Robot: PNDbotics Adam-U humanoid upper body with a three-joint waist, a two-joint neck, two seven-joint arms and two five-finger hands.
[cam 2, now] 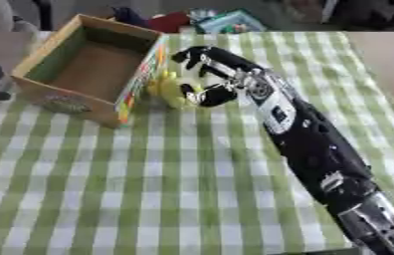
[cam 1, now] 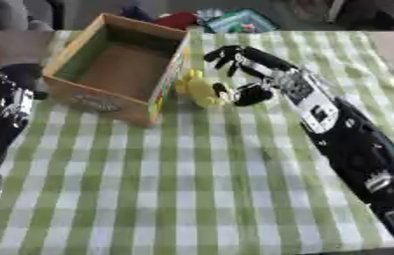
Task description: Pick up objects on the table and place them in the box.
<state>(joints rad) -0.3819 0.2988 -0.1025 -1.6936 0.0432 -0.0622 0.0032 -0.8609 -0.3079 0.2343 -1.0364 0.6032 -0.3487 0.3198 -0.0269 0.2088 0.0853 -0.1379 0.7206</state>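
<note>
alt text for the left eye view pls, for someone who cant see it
The robot's right hand reaches across a green checked table to a small yellow toy lying just outside an open, empty cardboard box; its fingers curl at the toy. Its left arm lies along the left edge.

Readable text: none in either view.
Box (cam 1: 113, 102) front wall: a pale oval print in the left-centre of the frame, lettering cannot be made out.
Box right wall: a strip of mixed colours, no words legible.
Right arm (cam 2: 279, 112) casing: white patches, centre right of the frame, no characters can be read.
</note>
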